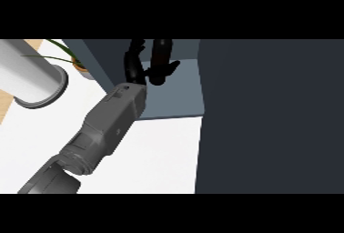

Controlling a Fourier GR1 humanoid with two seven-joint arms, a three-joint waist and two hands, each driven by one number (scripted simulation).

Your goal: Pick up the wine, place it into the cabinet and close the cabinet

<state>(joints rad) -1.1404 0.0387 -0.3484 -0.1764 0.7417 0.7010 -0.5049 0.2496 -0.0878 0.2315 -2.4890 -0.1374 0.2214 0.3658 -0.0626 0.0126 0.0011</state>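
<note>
My left hand [149,63] reaches up from the lower left into the open cabinet [178,93], above its grey-blue shelf floor. Its black fingers [162,57] are long and only slightly bent, spread apart from the thumb [134,61], and the dark wine bottle shows between them. The grey forearm [107,127] runs diagonally across the white counter. A large dark panel, the cabinet's door [269,118], fills the right side of the view. The wine bottle can be made out inside the cabinet. The right hand does not show.
A pale grey cylinder [33,75] with a round flanged end lies at the left. Behind it stands a small potted plant [76,63] with thin green leaves. The white counter [161,154] stretches below the cabinet's shelf.
</note>
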